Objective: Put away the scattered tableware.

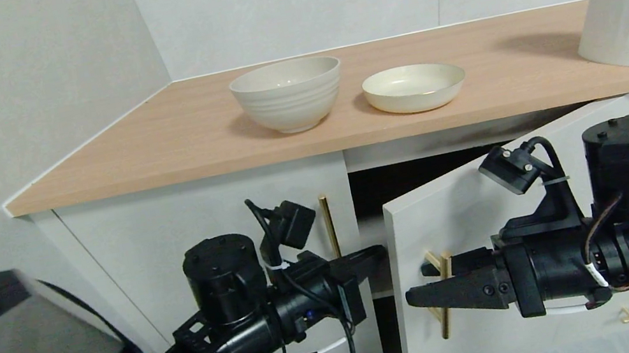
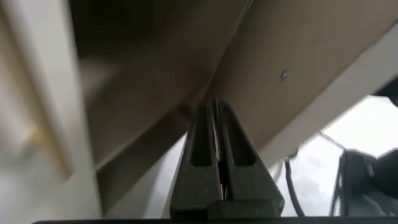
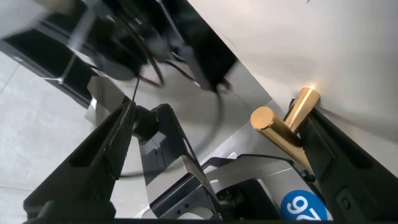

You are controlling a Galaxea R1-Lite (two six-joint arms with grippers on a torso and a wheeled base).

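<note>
Left pincer (image 2: 214,112) closed | right pincer (image 1: 419,285) open (straddling brass handle (image 3: 283,121)) | cabinet door (image 1: 456,209) ajar

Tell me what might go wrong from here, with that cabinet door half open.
1. The right gripper has its jaws open around the gold handle, unclamped; a pull may slip off.
2. The left gripper, shut, pokes into the gap beside the half-open door; a swinging door might pinch or knock it.
3. The bowl and shallow dish sit on the counter just above; a jolt could shift them.
</note>
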